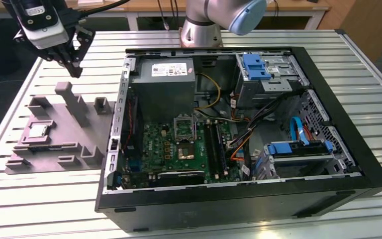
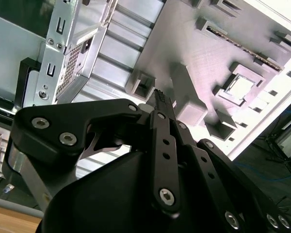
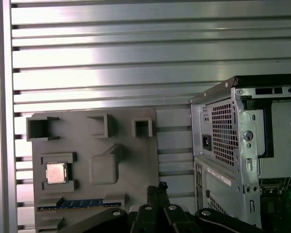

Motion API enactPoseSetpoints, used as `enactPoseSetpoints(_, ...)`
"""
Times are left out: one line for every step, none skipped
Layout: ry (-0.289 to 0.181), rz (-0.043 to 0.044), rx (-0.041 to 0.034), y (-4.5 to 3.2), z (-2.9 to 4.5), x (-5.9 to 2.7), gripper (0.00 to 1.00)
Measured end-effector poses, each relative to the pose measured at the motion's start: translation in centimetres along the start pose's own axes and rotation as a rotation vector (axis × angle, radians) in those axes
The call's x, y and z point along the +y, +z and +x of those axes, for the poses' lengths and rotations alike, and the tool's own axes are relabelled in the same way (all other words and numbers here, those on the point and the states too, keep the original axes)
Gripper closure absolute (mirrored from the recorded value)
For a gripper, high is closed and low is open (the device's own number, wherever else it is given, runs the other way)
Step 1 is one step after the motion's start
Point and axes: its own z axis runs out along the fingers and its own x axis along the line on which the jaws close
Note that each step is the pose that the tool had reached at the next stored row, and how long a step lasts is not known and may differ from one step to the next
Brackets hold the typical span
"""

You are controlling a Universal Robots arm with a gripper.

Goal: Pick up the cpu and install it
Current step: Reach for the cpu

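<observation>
Now the gripper (image 1: 75,71) hangs in the air over the tabletop (image 1: 45,199), near its far corner on the exterior view's left. Its two fingers are pressed together and hold nothing. The cpu (image 1: 36,131) lies flat in a little pocket of the grey tray (image 1: 55,140), apart from the gripper. The tray sits by the tabletop's edge on the exterior view's left, just beside the open computer case (image 1: 231,209).
</observation>
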Motion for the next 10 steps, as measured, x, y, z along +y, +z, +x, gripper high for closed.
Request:
enactPoseSetpoints(0.000, 0.0000, 0.0001, 0.00, 0.01, 0.00, 0.89)
enactPoseSetpoints(0.000, 0.0001, 0.0000, 0.00, 0.02, 0.00, 0.89)
enactPoseSetpoints(0.000, 0.0000, 0.0000, 0.00, 0.03, 0.00, 0.89)
enactPoseSetpoints(0.000, 0.0000, 0.0000, 0.00, 0.04, 0.00, 0.89)
enactPoseSetpoints(0.000, 0.0000, 0.0000, 0.00, 0.08, -0.01, 0.89)
enactPoseSetpoints(0.000, 0.0000, 0.0000, 0.00, 0.13, -0.01, 0.89)
enactPoseSetpoints(0.000, 0.0001, 0.0001, -0.01, 0.19, -0.01, 0.89)
enactPoseSetpoints(0.000, 0.0001, 0.0001, -0.01, 0.22, -0.01, 0.89)
enactPoseSetpoints(0.000, 0.0001, 0.0000, -0.01, 0.26, -0.02, 0.89)
enactPoseSetpoints(0.000, 0.0001, 0.0000, -0.01, 0.29, -0.02, 0.89)
